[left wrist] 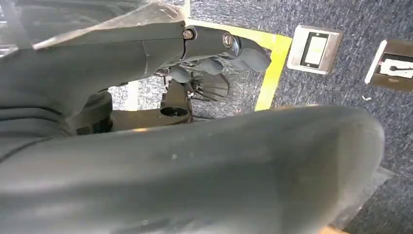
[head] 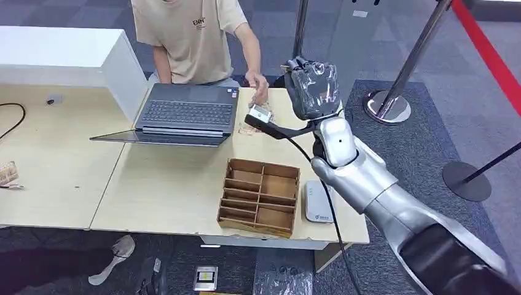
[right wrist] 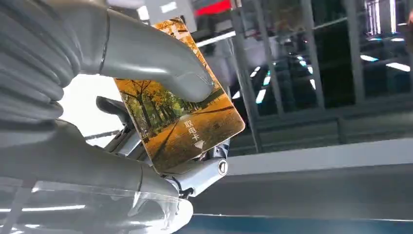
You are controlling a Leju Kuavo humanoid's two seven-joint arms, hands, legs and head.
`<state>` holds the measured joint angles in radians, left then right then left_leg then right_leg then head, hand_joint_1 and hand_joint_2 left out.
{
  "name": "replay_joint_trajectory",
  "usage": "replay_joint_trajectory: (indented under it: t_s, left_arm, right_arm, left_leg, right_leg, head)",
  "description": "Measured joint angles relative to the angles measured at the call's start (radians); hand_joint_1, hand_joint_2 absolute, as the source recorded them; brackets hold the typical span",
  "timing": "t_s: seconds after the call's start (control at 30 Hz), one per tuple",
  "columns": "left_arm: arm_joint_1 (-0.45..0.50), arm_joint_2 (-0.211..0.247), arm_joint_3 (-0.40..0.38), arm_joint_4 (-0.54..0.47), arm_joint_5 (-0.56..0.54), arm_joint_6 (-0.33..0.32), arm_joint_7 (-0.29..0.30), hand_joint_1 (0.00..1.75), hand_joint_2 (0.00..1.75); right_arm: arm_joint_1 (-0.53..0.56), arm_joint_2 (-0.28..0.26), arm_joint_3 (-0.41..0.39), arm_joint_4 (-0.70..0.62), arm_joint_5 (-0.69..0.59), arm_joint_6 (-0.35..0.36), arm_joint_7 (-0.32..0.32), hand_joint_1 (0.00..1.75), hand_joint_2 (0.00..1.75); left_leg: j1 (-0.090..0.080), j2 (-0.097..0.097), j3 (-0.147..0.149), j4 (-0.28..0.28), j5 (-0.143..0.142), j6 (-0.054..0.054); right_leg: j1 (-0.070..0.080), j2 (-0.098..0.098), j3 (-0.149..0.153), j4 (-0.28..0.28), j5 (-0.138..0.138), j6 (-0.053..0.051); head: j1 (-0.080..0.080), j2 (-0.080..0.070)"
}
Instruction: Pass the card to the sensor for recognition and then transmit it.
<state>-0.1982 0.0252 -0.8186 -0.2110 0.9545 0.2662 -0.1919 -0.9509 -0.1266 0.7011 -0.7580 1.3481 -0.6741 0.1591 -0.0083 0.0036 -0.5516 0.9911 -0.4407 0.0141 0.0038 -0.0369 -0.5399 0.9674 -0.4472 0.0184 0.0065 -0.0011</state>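
Pale wooden worktop carries a white rounded plastic sensor beside a brown compartmented wooden tray. Higher, the right hand pinches a glossy autumn-tree card — film-wrapped, raised. Left hand — grip unclear.
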Motion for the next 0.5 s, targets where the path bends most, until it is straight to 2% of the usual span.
replay_joint_trajectory:
  t_s: [0.47,0.5]
  left_arm:
    - [0.001,0.000,0.000,0.000,-0.003,0.000,0.000,0.00,0.00]
    - [0.001,-0.001,0.000,0.000,-0.003,0.000,0.000,0.00,0.00]
  right_arm:
    - [0.004,0.006,0.032,0.112,-0.019,0.005,-0.003,1.75,1.75]
    - [0.008,0.008,0.034,0.117,-0.022,0.005,-0.004,0.70,1.75]
  left_leg:
    - [0.000,0.000,0.000,0.000,0.000,0.000]
    - [0.000,0.000,0.000,0.000,0.000,0.000]
  right_leg:
    - [0.000,0.000,0.000,0.000,0.000,0.000]
    - [0.000,0.000,0.000,0.000,0.000,0.000]
  head:
    - [0.000,0.000]
    - [0.000,0.000]
